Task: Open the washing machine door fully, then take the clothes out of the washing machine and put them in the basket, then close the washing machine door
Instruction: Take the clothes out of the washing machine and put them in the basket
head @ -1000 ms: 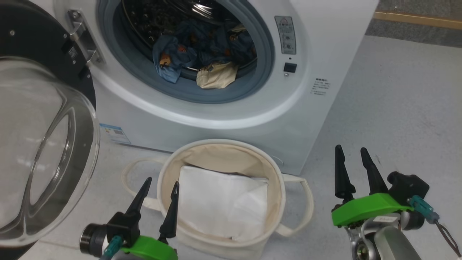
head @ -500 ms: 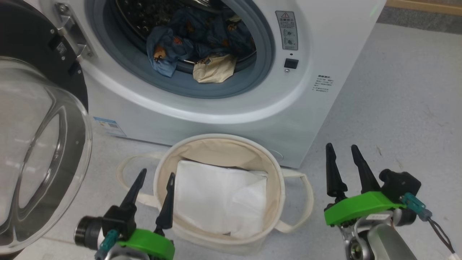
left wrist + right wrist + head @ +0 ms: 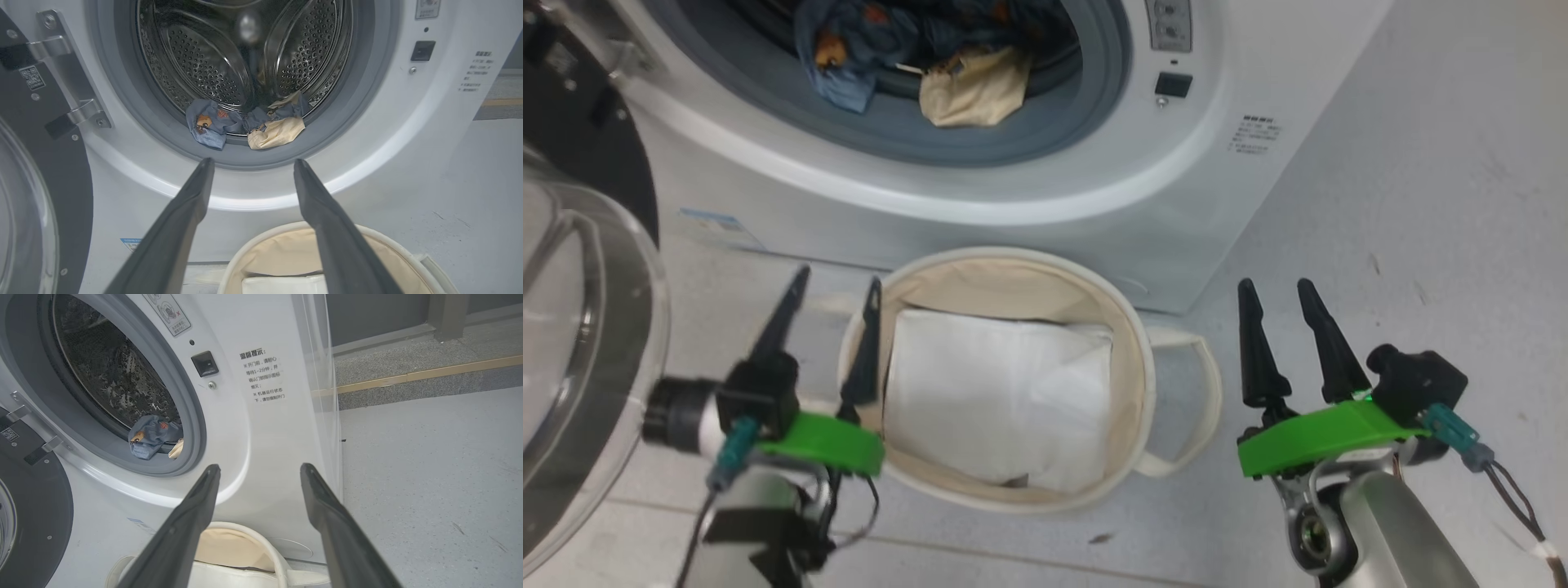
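left gripper (image 3: 840,274) and right gripper (image 3: 1275,282): jaws wide apart, empty, near the basket (image 3: 1013,256)

Our head camera has dipped, so the washing machine (image 3: 1045,204) sits higher in the picture and its opening is now cut off at the top; we do not count that as things moving. Our left gripper (image 3: 838,276) has come forward: its 2 fingers now reach almost level with the far rim of the basket (image 3: 1013,255), and more of its wrist shows.
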Motion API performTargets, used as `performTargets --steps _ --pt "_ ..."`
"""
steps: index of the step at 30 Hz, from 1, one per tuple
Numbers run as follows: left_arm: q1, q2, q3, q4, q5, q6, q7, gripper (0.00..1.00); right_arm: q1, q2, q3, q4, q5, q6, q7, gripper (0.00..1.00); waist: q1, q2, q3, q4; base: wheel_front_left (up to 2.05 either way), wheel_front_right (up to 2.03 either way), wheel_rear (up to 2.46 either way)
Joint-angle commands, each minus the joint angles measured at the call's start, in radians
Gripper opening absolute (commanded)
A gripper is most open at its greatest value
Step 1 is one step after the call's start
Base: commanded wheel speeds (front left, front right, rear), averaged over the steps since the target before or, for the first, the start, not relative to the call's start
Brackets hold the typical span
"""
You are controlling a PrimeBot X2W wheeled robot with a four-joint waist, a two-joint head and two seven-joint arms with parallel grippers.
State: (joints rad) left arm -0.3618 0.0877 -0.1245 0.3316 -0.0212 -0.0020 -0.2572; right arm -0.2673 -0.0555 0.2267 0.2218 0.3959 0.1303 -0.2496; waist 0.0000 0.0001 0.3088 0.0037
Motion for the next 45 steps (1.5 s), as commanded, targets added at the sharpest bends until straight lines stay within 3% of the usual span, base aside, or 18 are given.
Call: performTargets --steps 1,11,23,34,45 --pt "-0.055 0.033 0.041 -0.022 0.009 0.011 -0.005 1.00 -0.028 0.005 0.030 -0.041 -0.007 0.000 -0.012 1.00 0.0000 -0.0001 0.052 -0.019 0.00 0.00 0.00" --pt "-0.332 0.139 0.100 0.098 0.028 0.046 0.001 1.00 -0.098 0.005 0.072 -0.088 0.006 0.000 -0.012 1.00 0.0000 -0.0001 0.231 -0.079 0.00 0.00 0.00" --pt "-0.664 0.271 0.107 0.211 0.088 0.074 0.148 1.00 -0.162 0.005 0.099 -0.117 0.038 0.000 -0.012 1.00 0.0000 -0.0001 0.371 -0.143 0.00 0.00 0.00" --pt "-0.794 0.250 0.031 0.296 0.154 0.117 0.217 1.00 -0.185 0.005 0.110 -0.129 0.069 0.000 -0.012 1.00 0.0000 -0.0001 0.414 -0.172 0.00 0.00 0.00" --pt "-0.902 0.289 -0.052 0.415 0.283 0.195 0.311 1.00 -0.201 0.005 0.133 -0.136 0.091 0.000 -0.012 1.00 0.0000 -0.0001 0.440 -0.196 0.00 0.00 0.00"
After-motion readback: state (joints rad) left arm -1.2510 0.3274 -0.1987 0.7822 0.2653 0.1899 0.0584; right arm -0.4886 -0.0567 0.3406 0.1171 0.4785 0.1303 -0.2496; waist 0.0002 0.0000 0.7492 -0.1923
